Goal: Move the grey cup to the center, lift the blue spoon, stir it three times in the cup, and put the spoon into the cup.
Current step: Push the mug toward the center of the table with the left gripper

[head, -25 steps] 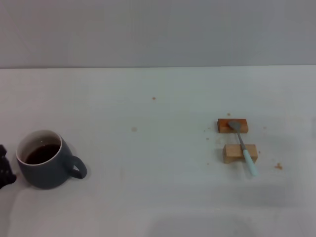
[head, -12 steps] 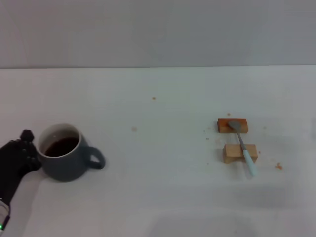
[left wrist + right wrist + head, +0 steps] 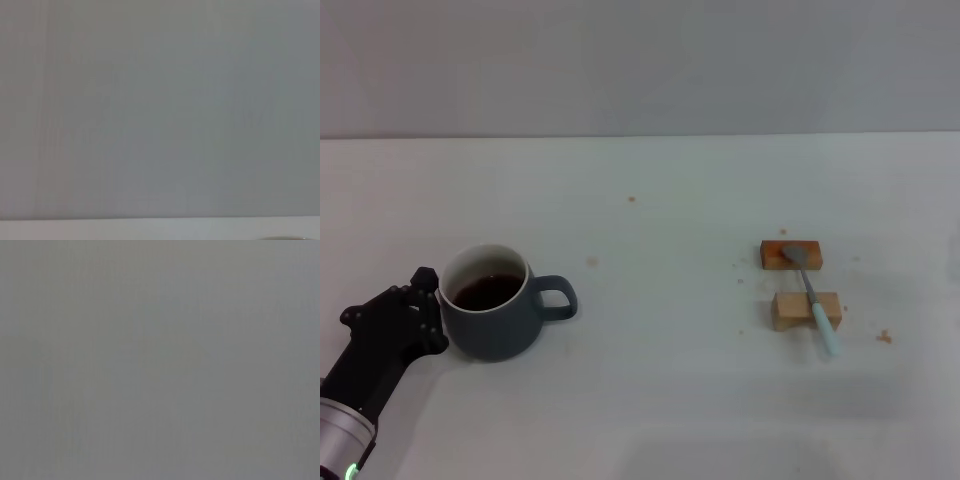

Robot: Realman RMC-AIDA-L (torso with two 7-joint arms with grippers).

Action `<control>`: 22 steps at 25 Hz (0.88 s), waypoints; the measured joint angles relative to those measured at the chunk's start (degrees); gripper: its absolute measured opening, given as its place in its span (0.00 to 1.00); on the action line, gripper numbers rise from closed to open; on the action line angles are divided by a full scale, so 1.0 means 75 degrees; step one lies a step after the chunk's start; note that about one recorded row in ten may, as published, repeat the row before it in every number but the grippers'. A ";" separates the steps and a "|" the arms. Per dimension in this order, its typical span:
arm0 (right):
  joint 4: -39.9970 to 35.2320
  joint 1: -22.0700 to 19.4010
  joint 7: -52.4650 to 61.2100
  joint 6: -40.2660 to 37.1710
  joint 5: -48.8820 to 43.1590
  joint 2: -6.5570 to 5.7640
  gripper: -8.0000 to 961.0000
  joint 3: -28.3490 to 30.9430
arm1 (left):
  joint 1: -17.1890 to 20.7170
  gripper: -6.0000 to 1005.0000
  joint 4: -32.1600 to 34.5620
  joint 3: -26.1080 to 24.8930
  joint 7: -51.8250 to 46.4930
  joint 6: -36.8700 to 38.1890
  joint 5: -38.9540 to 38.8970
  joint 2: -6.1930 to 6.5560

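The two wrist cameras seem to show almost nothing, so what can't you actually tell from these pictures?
- Left gripper: in the head view it sits against the grey cup; it is closed and not gripping the cup.
- Right gripper: in no view; the right wrist view shows only grey.
- Left wrist view: blank wall above a strip of table.
- Blue spoon: its bowl is too small to tell whether it is clean.

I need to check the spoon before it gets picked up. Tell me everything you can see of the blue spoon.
The blue spoon is a small slim teaspoon with a grey metal bowl and neck and a pale light-blue handle. It lies across two small wooden blocks on the robot's right side of the white table: its bowl rests on the far orange-brown block, its handle crosses the near pale block, and the handle's end sticks out past that block toward the robot. No gripper touches it.
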 joint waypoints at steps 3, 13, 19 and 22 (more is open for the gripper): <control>0.0010 0.0000 0.0000 0.0000 -0.0048 0.0000 0.41 0.0000 | -0.0132 0.00 0.0167 -0.0175 -0.0003 0.0010 -0.0049 0.0001; 0.0126 -0.0129 0.0000 0.0001 -0.0079 0.0000 0.41 -0.0011 | -0.1059 0.00 0.1288 -0.0491 -0.0075 0.0167 -0.0056 0.0014; 0.0188 -0.0182 -0.0002 0.0000 -0.0081 0.0000 0.41 -0.0013 | -0.1263 0.00 0.1536 -0.0393 -0.0324 0.0358 -0.0009 0.0013; 0.0205 -0.0182 -0.0027 0.0001 -0.0081 0.0000 0.41 -0.0013 | -0.1271 0.00 0.1513 -0.0224 -0.0344 0.0452 -0.0005 0.0012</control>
